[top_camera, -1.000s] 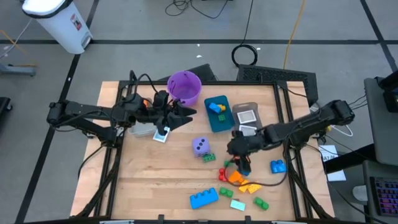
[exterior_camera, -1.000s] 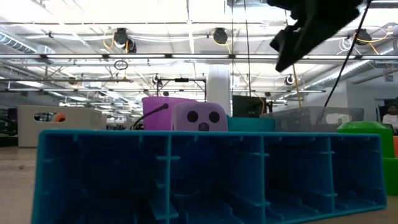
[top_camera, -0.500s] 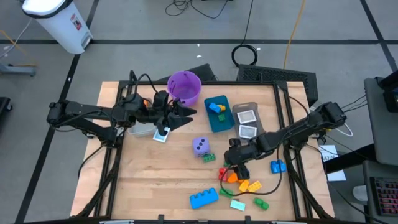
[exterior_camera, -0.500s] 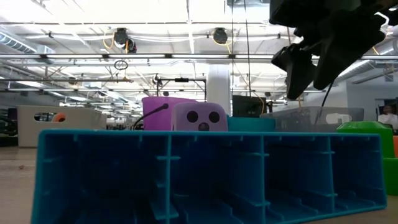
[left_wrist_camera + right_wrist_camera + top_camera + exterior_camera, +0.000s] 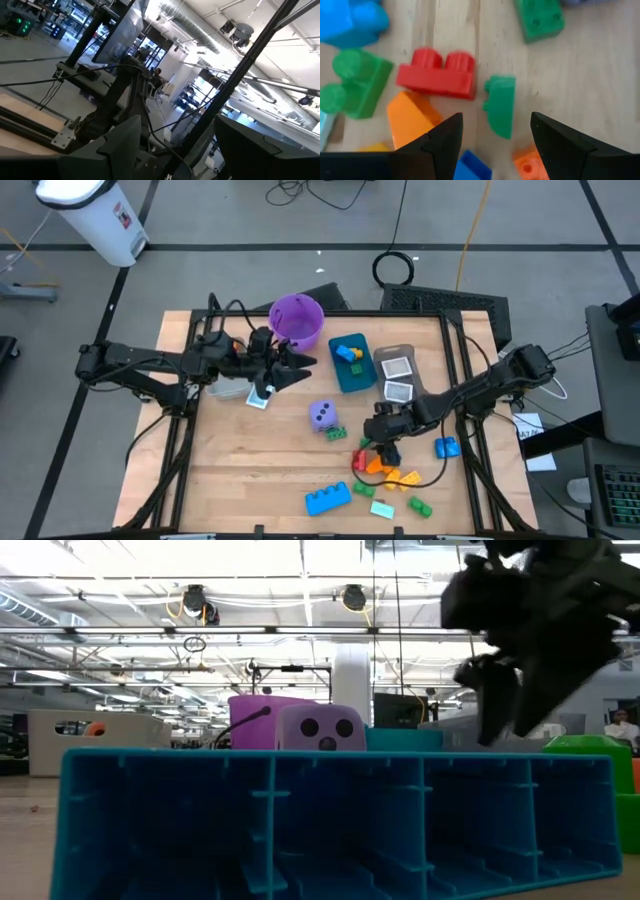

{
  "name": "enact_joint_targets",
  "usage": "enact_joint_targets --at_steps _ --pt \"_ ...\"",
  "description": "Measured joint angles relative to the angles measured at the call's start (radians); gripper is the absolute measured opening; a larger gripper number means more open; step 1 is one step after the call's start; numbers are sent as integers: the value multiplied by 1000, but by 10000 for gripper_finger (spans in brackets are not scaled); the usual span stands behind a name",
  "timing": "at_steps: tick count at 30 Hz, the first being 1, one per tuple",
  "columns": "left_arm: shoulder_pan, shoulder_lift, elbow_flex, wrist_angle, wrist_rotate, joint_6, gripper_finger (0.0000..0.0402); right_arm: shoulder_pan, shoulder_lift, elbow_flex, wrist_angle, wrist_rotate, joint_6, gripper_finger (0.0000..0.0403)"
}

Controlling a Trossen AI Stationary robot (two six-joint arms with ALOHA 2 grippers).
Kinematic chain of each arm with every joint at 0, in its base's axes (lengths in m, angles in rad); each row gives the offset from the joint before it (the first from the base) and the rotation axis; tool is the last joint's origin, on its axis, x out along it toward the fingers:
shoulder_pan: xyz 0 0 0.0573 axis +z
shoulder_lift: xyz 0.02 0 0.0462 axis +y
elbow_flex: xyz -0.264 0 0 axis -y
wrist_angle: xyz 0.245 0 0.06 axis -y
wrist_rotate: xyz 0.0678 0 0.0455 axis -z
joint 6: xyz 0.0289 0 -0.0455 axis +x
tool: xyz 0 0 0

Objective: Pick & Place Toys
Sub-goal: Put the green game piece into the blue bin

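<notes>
Your right gripper hangs with fingers spread over the brick cluster on the table's near side; the small green brick lies between them, red brick beside.

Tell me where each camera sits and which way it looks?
High view: above, looking straight down at the table; both arms show.
Low view: at tabletop height behind a blue brick; the right claw hangs above.
Left wrist view: aims into the room; left claw open.
Right wrist view: looks down at a red brick; right claw open.
Shared: high and low views both show the purple die.
</notes>
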State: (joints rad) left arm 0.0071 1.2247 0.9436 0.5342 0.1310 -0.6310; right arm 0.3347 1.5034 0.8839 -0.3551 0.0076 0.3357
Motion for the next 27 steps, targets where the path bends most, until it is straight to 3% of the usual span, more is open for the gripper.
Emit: enact_joint_targets --at_steps 4,19,23,27 --pt "0 0 0 -16 1 1 255 -1 1 -21 52 51 16 226" --pt "0 0 0 -45 3 -12 255 -6 114 -31 166 44 21 224" --pt "0 0 0 -46 8 -26 255 -8 121 -32 159 44 34 203" --pt "-1 0 0 -46 9 -28 255 -21 120 -32 159 43 48 158"
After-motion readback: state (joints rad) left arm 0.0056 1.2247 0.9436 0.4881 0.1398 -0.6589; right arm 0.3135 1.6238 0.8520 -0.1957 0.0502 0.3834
